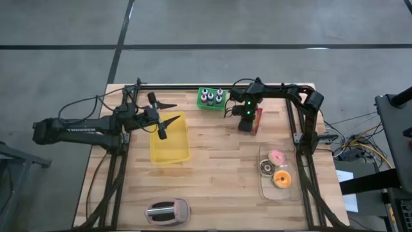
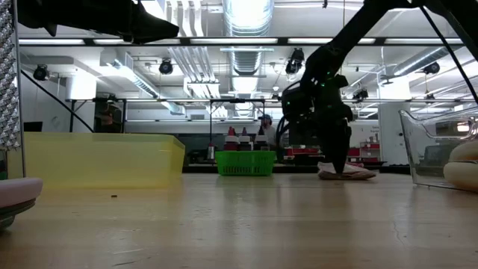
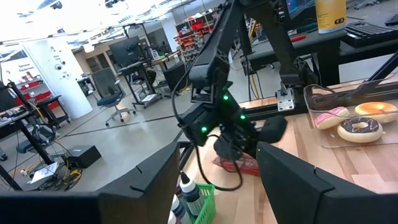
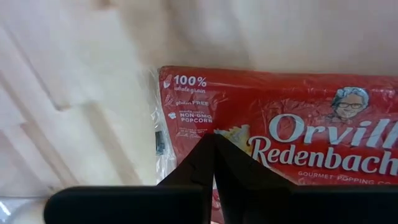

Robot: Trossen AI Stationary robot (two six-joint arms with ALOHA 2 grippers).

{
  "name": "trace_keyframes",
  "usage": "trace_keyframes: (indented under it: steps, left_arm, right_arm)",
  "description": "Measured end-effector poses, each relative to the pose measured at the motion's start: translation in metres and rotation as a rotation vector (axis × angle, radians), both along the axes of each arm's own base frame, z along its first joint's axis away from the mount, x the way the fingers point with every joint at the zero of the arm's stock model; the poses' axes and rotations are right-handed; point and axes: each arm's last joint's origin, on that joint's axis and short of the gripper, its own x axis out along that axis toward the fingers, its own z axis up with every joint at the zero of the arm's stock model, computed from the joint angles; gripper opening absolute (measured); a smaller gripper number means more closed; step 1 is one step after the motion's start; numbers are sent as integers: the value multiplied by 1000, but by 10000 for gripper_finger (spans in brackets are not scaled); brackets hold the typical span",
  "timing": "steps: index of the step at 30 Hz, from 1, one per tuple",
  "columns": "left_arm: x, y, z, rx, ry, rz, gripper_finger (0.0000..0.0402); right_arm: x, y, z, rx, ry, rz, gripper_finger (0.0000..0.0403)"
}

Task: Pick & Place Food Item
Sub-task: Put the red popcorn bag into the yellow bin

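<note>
Right end effector (image 4: 214,146), fingertips closed together, presses on popcorn packet (image 4: 280,134) at frame centre; grasping next requires reopening.

Grey concrete floor (image 1: 212,26) with dark seam lines surrounds the wood table (image 1: 219,187). Ceiling strip lights (image 2: 246,11) bright overhead; office chair (image 3: 112,99) and desks beyond (workshop-type room).

The right end effector (image 1: 247,124) points straight down at the far right part of the table, its fingers (image 4: 214,163) pressed together at the tips, while the left arm reaches in level from the left, its end effector (image 1: 166,115) half open and raised above the table.
</note>
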Motion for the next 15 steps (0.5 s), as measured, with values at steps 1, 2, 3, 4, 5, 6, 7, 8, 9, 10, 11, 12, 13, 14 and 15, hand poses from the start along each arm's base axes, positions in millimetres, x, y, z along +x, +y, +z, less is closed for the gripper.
trace_keyframes:
  steps: [1, 2, 3, 4, 5, 6, 7, 8, 9, 10, 11, 12, 13, 14, 15]
  left_arm:
    - [0, 0, 0, 0, 0, 0, 218]
    - [0, 0, 0, 0, 0, 0, 218]
    - [0, 0, 0, 0, 0, 0, 218]
    - [0, 0, 0, 0, 0, 0, 218]
    - [0, 0, 0, 0, 0, 0, 218]
    - [0, 0, 0, 0, 0, 0, 218]
    - [0, 0, 0, 0, 0, 0, 218]
    - [0, 0, 0, 0, 0, 0, 218]
    - [0, 0, 0, 0, 0, 0, 218]
    - [0, 0, 0, 0, 0, 0, 218]
    - [0, 0, 0, 0, 0, 0, 218]
    - [0, 0, 0, 0, 0, 0, 218]
    - [0, 0, 0, 0, 0, 0, 218]
    - [0, 0, 0, 0, 0, 0, 218]
    - [0, 0, 0, 0, 0, 0, 218]
  right_arm:
    - [4, 5, 0, 0, -7, 11, 7]
    - [8, 10, 0, 2, -15, 22, 7]
    - [12, 15, 0, 8, -26, 30, 7]
    - [16, 21, 0, 15, -39, 39, 7]
    - [20, 27, 0, 17, -49, 49, 7]
    - [24, 33, 0, 15, -58, 61, 7]
    - [28, 39, 0, 12, -65, 73, 7]
    - [31, 44, 0, 9, -71, 83, 8]
    - [34, 50, -1, 5, -78, 91, 8]
    - [38, 55, -1, -1, -86, 96, 8]
    - [40, 59, -1, -8, -93, 97, 8]
    - [43, 62, 0, -15, -99, 98, 8]
    - [45, 65, 0, -25, -100, 97, 8]
    - [47, 67, 1, -37, -101, 100, 8]
    - [48, 68, 1, -43, -105, 102, 8]
